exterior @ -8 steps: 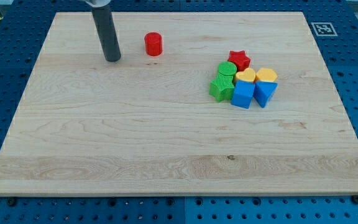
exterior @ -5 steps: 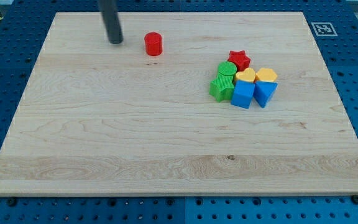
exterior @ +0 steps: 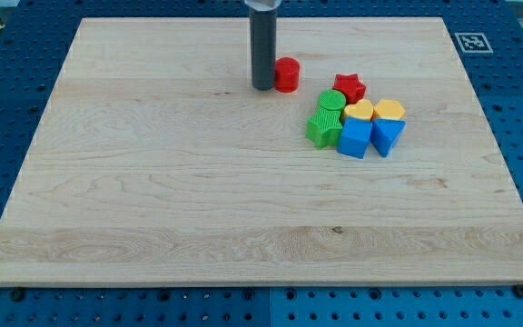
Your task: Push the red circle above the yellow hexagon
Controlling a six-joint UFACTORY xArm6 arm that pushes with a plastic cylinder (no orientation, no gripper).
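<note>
- The arm ends in a straight dark rod, so there is no hand to be apart, together or clamped on anything.
- The rod comes down from the view's top edge, and my tip point(exterior: 262, 87) rests on the wooden surface point(exterior: 198, 209) in its upper middle part.
- The red circle point(exterior: 286, 74) sits right against the tip on the view's right side; the rod overlaps the block's left edge in the picture, so the two look to be touching.
- The red circle lies to the view's left of the block cluster and slightly higher than it, apart from every block in it.
- The green rounded block is the nearest cluster block to the red circle, with bare wood between them.
- The yellow hexagon point(exterior: 389, 110) stands at the cluster's upper right, just beside the yellow heart point(exterior: 360, 111) on its left.
- The blue cube point(exterior: 355, 138) sits below the yellow heart, and a blue triangular block point(exterior: 388, 135) sits below the yellow hexagon; these four are packed closely together.
- Two green blocks form the cluster's left side: a green rounded block point(exterior: 331, 100) above a green ridged block point(exterior: 322, 128) whose exact shape is hard to make out.
- A black-and-white marker tag point(exterior: 470, 42) is at the surface's upper right corner.
</note>
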